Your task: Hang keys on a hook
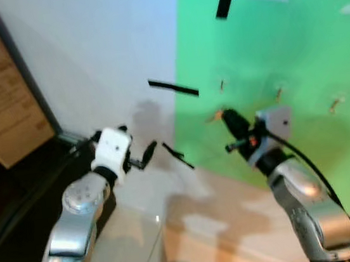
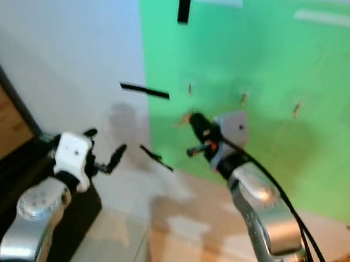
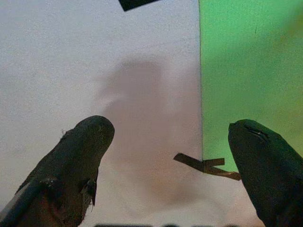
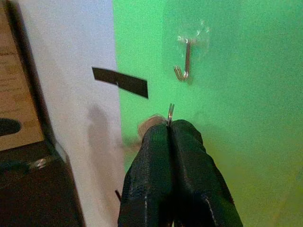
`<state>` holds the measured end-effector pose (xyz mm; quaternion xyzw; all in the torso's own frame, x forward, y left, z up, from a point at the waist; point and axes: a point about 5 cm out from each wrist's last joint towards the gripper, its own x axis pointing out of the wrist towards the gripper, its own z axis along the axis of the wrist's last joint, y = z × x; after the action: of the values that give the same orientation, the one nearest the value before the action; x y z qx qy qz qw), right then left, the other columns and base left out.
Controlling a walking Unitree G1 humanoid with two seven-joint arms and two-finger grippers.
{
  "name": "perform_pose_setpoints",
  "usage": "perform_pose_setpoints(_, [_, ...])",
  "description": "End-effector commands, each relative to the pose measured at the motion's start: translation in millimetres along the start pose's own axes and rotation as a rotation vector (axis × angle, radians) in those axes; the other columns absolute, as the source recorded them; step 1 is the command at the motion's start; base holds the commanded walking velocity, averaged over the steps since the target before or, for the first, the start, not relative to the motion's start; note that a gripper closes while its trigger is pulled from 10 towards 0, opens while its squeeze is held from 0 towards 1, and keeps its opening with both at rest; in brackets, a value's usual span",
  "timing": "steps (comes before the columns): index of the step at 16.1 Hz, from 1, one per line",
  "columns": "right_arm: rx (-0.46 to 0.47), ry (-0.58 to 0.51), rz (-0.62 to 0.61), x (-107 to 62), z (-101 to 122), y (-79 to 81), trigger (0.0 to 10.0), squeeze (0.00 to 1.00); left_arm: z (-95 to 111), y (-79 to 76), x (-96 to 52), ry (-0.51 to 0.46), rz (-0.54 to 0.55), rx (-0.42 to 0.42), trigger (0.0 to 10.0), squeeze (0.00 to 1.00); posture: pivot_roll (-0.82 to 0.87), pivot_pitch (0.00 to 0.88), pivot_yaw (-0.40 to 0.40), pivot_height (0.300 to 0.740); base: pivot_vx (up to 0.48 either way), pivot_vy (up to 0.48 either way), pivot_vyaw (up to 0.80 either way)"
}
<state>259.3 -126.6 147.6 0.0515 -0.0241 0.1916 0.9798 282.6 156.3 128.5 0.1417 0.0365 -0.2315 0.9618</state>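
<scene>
A key ring [image 4: 170, 112] is pinched edge-on between the closed fingers of the right tool [image 4: 171, 126], raised just below a metal hook [image 4: 185, 61] on the green panel [image 4: 246, 94]. Four hooks are seen across the panel. The left tool [image 3: 170, 142], spread wide and empty, is held before the white wall [image 3: 94, 71].

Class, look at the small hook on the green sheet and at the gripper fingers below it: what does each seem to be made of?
The small hook: apparently bent metal wire, thin with a silvery glint, on a clear shiny pad, likely plastic. The right gripper, shut on a thin metal ring: its fingers look like matte black rubber or plastic.
</scene>
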Motion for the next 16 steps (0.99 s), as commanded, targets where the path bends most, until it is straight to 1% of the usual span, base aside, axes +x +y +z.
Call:
perform_pose_setpoints(1, [-0.001, 0.004, -0.015, -4.4, 2, -5.6, 10.0, 0.00, 5, -6.7, 2.4, -0.020, -0.031, -0.001, 10.0, 0.00, 0.01, 0.000, -0.058, 0.740, 0.000, 0.000, 0.00])
perform_pose_setpoints(6, [0.010, -0.011, 0.024, 0.4, 7, -4.0, 10.0, 0.00, 7, -7.5, 0.5, -0.019, -0.106, 0.004, 10.0, 0.00, 0.01, 0.000, -0.060, 0.740, 0.000, 0.000, 0.00])
perform_pose_setpoints(7, [0.022, -0.023, 0.045, 4.4, 10, -2.5, 10.0, 0.00, 8, -8.6, -0.8, -0.011, -0.175, 0.017, 10.0, 0.00, 0.01, 0.000, -0.057, 0.740, 0.000, 0.000, 0.00])
perform_pose_setpoints(10, [0.049, -0.033, 0.080, 13.9, 15, 0.6, 10.0, 0.00, 12, -10.5, -1.8, -0.009, -0.286, 0.029, 10.0, 0.00, 0.01, 0.000, -0.046, 0.740, 0.000, 0.000, 0.00])
perform_pose_setpoints(12, [0.049, -0.036, 0.086, 16.6, 16, 1.2, 10.0, 0.00, 14, -11.5, -1.8, -0.015, -0.310, 0.025, 10.0, 0.00, 0.00, 0.000, -0.045, 0.740, 0.000, 0.000, 0.00])
perform_pose_setpoints(13, [0.056, -0.043, 0.107, 20.6, 19, 3.4, 10.0, 0.00, 16, -13.3, -2.0, -0.023, -0.332, 0.019, 10.0, 0.00, 0.01, 0.000, -0.044, 0.740, 0.000, 0.000, 0.00])
perform_pose_setpoints(16, [0.078, -0.052, 0.154, 25.2, 23, 9.6, 10.0, 0.00, 17, -14.5, -2.4, -0.026, -0.352, 0.009, 10.0, 0.00, 0.01, 0.000, -0.051, 0.740, 0.000, 0.000, 0.00])
